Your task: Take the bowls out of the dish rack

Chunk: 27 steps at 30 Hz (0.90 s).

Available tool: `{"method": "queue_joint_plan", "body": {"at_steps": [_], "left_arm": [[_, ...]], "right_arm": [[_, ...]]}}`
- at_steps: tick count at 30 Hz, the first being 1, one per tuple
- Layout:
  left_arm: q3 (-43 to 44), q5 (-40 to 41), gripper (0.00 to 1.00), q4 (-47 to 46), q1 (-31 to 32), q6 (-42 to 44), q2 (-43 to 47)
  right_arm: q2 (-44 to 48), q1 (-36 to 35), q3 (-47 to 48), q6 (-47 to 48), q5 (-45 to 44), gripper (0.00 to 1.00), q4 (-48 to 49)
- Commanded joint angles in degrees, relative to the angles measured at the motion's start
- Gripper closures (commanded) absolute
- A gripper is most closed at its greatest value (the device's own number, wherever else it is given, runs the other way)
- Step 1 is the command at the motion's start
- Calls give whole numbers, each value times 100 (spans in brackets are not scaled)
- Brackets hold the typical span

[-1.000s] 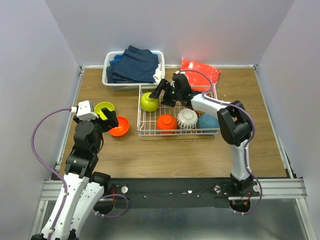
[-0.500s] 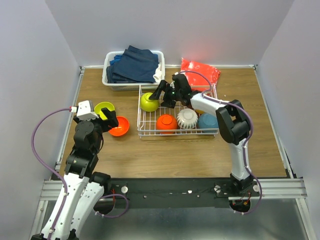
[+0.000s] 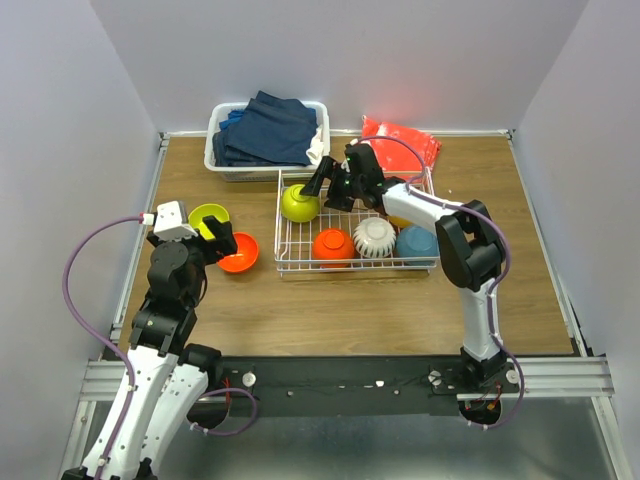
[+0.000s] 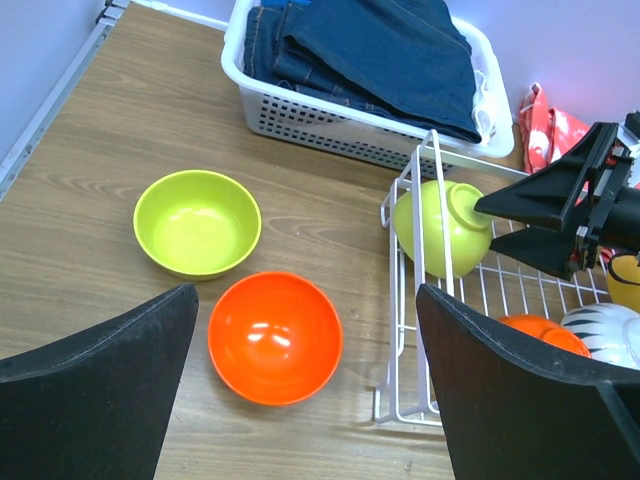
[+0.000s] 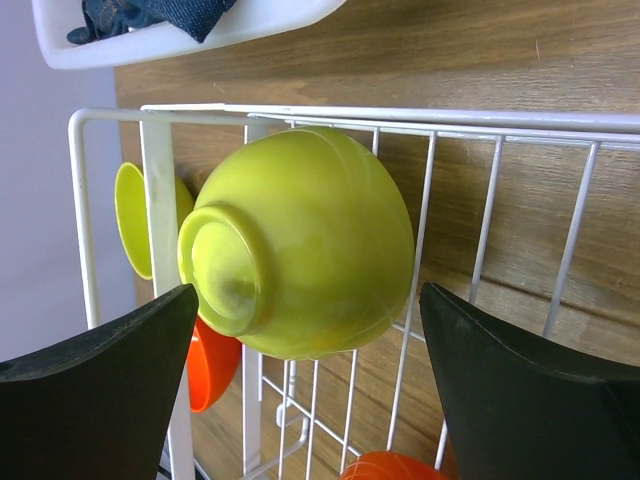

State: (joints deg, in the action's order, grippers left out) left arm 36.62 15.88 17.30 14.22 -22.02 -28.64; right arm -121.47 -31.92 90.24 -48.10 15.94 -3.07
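The white wire dish rack [image 3: 279,240] holds a lime green bowl [image 3: 299,204] tipped on its side, a red-orange bowl [image 3: 332,245], a striped white bowl [image 3: 374,238] and a teal bowl [image 3: 416,243]. A yellow-orange bowl [image 4: 625,283] shows mostly hidden behind the right arm. My right gripper [image 3: 322,188] is open, its fingertips at either side of the tipped lime bowl [image 5: 300,255], not closed on it. On the table left of the rack [image 4: 398,330] sit a lime green bowl [image 4: 197,222] and a red-orange bowl [image 4: 275,336]. My left gripper [image 4: 305,300] hovers open above that red-orange bowl.
A white plastic tub of dark blue clothes [image 3: 265,135] stands behind the rack's left corner. An orange-red bag [image 3: 400,142] lies behind its right end. Grey walls close the table on three sides, with a metal rail [image 3: 140,240] along the left edge.
The right wrist has stayed still by the tipped lime bowl. The left arm and all the bowls stay where they were.
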Motion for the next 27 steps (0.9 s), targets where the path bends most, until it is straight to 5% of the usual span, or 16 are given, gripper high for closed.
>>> {"method": "queue_joint_plan", "body": {"at_steps": [1,27], "left_arm": [[-59,20,1,1,20,93,104],[-85,29,1,-7,20,84,131]], "right_arm": [[124,2,55,-209,198,1,61],[-421,11,74,-859,375,0,113]]}}
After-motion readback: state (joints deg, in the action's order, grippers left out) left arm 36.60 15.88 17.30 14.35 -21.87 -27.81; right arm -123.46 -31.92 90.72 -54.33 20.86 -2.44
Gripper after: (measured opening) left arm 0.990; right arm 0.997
